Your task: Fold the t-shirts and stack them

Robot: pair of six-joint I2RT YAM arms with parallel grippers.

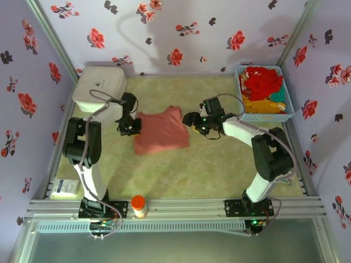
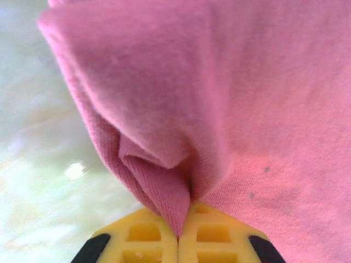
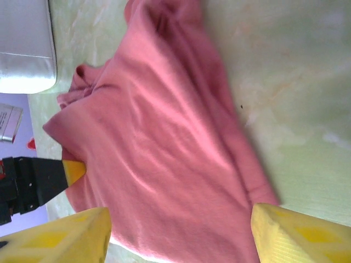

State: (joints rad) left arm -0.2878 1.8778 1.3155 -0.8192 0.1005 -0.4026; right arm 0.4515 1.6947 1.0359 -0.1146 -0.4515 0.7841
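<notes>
Between the clamped left jaws sits a fold of pink t-shirt (image 2: 241,93).

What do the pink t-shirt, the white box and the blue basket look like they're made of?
The pink t-shirt: soft matte knit cloth, probably cotton; it creases and shows fine grain. The white box: likely smooth plastic, rounded moulded edges, slight sheen. The blue basket: looks like rigid plastic, moulded open lattice.

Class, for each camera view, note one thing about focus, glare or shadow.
Top external: evenly lit and sharp, with a faint curved shadow on the back wall. Left wrist: the salmon-pink t-shirt is very close and soft-focused, with one glare spot on the table. Right wrist: the near yellow fingers blur, and the white box shines.
</notes>
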